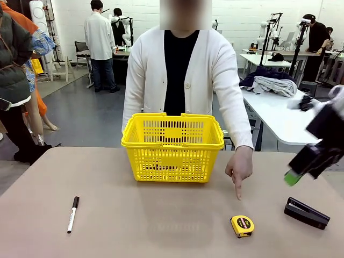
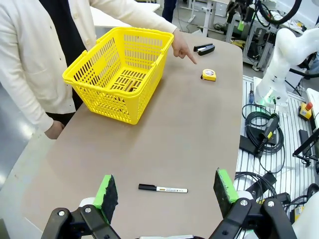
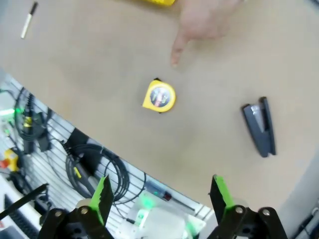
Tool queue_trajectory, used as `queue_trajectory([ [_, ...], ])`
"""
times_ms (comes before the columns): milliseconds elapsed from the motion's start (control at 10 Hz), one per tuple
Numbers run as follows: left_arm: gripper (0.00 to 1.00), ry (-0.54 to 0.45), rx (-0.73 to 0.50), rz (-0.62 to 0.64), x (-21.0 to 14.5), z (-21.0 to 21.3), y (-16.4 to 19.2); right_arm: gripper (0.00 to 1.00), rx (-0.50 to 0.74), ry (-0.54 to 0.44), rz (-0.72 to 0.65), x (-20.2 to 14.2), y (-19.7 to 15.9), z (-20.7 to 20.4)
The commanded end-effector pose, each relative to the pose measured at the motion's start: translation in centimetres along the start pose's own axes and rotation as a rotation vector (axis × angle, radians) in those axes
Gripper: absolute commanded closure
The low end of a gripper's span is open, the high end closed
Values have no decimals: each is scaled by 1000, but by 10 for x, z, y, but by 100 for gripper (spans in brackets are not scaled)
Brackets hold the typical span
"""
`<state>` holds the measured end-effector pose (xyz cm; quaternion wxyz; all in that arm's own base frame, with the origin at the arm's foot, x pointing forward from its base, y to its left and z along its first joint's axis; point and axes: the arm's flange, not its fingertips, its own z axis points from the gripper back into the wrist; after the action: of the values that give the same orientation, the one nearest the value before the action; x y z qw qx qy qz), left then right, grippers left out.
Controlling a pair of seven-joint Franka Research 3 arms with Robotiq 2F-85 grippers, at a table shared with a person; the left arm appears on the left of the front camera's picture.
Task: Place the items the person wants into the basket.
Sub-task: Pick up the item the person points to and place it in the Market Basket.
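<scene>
A: Why does the basket [image 1: 172,161] sit mid-worktop [image 1: 161,226], on the far side by the person [image 1: 145,80]?
B: My read is that both arms can reach it there. Mouth up, handles folded onto the rim, so nothing blocks a drop. Something dark lies on its floor. Through the lattice I can't tell what.

A: And the hand [image 1: 239,167]?
B: Right of the basket, index finger down, aimed at the tape measure [image 1: 242,225]. It lies flat on the worktop, nearer the robot than the basket and to its right. It is near the fingertip but not touched. Likely the wanted item.

A: Other things?
B: The stapler [image 1: 306,213] is farther right of the basket than the tape measure, apart from the finger. The marker [image 1: 72,214] lies alone off the basket's left, on the robot's side. Neither is pointed at.

A: The arms?
B: The right end effector [image 3: 160,196] hangs in the air right of the basket, fingers spread wide, empty. Its wrist camera looks down on the tape measure, so I'd judge it placed for a descent. The left end effector [image 2: 166,190] is high on the basket's left, also spread and holding nothing, with the marker below it.

A: Surface and room?
B: The worktop is matte tan with rounded corners. Grey floor [image 1: 91,118]. White tables [image 1: 279,121] behind the basket, with clothes [image 1: 269,83] heaped on one. People farther back. Cables [image 2: 256,117] coiled on the slatted platform at the robot's edge.
</scene>
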<state>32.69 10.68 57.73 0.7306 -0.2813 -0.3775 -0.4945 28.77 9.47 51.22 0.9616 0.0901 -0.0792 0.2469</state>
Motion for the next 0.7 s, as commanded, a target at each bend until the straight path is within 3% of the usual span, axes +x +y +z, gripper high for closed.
queue_trajectory([
  [0,0,-22,-3,-20,-1,1,2,0,-45,44,-17,23,3,-27],
  [600,0,-22,-3,-20,-1,1,2,0,-77,47,-22,40,11,-104],
])
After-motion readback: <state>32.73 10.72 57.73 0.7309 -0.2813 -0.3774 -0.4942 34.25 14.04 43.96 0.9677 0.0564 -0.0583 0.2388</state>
